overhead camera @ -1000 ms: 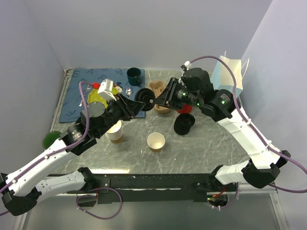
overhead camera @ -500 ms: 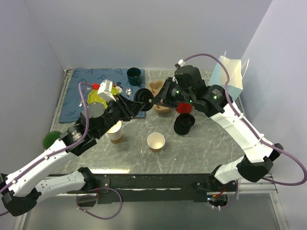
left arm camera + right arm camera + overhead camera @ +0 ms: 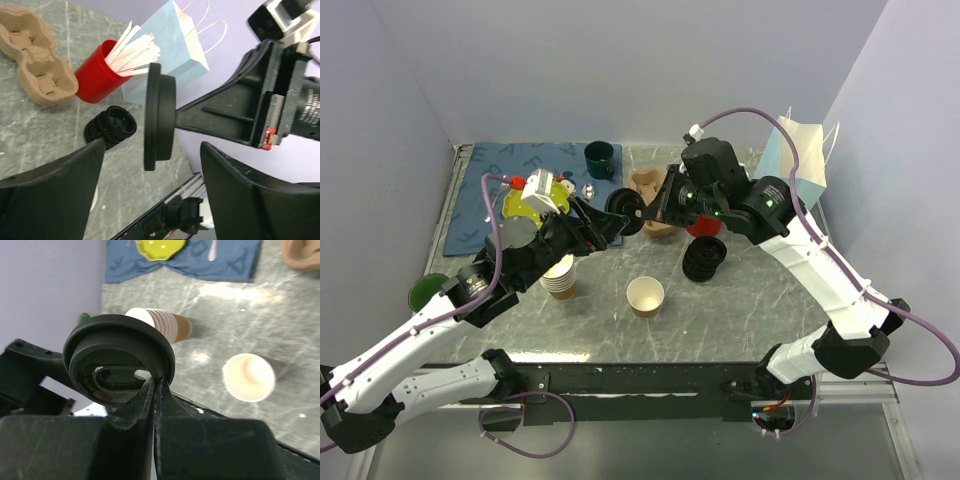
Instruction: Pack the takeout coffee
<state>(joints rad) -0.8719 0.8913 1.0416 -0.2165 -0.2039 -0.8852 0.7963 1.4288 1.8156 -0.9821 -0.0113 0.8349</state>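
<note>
A round black plastic lid [image 3: 623, 212] hangs on edge in the air between the two arms. My right gripper [image 3: 642, 213] is shut on its rim; in the right wrist view the fingers [image 3: 155, 382] pinch the lid [image 3: 120, 357] at its lower right edge. My left gripper [image 3: 603, 222] stands open just left of the lid. In the left wrist view its fingers [image 3: 152, 150] stand wide to either side below the lid [image 3: 159, 117], apart from it. A lidless brown paper cup [image 3: 645, 296] stands on the table below. A takeout coffee with its lid on is not in view.
A stack of paper cups [image 3: 559, 275] stands under the left arm. A stack of black lids [image 3: 704, 258], a red cup of white sticks [image 3: 100, 75] and a pulp cup carrier [image 3: 648, 190] lie mid-table. A blue paper bag [image 3: 795, 160] stands far right, a green mug [image 3: 599, 158] at the back.
My right gripper has shut on the lid's rim. My left gripper has opened and let the lid go, drawing back slightly to the left.
</note>
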